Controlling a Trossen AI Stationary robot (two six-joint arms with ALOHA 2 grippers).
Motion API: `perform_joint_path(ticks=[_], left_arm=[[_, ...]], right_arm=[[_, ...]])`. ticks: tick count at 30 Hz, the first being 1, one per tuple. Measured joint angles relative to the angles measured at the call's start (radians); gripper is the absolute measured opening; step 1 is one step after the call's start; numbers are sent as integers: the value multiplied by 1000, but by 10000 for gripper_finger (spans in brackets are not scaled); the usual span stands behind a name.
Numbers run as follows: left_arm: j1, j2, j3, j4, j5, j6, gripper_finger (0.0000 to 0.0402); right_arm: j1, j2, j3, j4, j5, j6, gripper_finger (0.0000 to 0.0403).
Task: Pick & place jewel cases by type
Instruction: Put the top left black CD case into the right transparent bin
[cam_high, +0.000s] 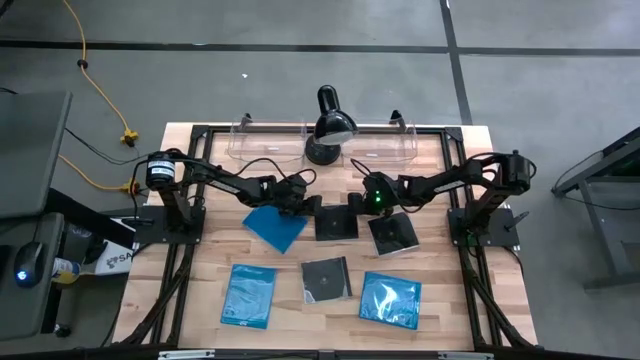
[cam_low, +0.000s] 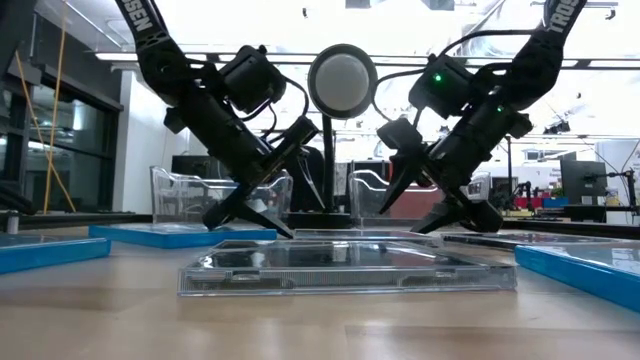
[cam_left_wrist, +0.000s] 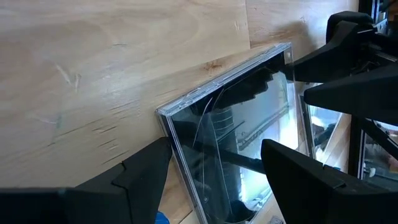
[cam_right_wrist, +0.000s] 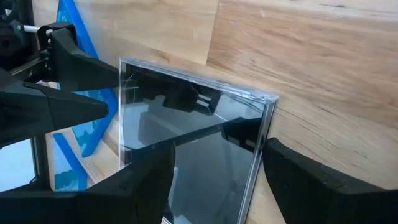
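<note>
1. Lying flat mid-bench, a dark jewel case (cam_high: 335, 222) with a glossy clear front sat between the two pincers; square, thin, hard plastic, its edges catching light.
2. Left pincer (cam_high: 303, 206): dark tapered fingers spread apart, low at one side of that case, one corner of it between the finger tips in the left wrist view; nothing gripped.
3. Right pincer (cam_high: 358, 204): fingers likewise spread, at the opposite side of the same case, nothing gripped.
4. Second dark case (cam_high: 393, 234) lay just beside the first, towards the right arm; a third (cam_high: 327, 279) nearer the front edge.
5. Blue cases, glossy and opaque: one (cam_high: 275, 227) tilted beside the left pincer, two (cam_high: 248, 296) (cam_high: 390, 299) near the front.
6. Bench (cam_high: 200, 280): pale wood planks, visible grain.
7. Clear plastic bins (cam_high: 265, 143) and a black dome lamp (cam_high: 330, 127) stood at the far edge.
</note>
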Motion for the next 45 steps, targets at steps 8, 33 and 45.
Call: perform_joint_path(ticks=[8,33,45], left_arm=[[0,0,0,-5,-2,25,255],[0,-2,-1,-6,-2,51,255],[0,-2,-1,-4,-2,58,255]], right_arm=[[0,3,-7,83,10,-8,240],[6,-69,-9,116,-6,-58,241],[9,-72,-7,118,-95,-64,240]])
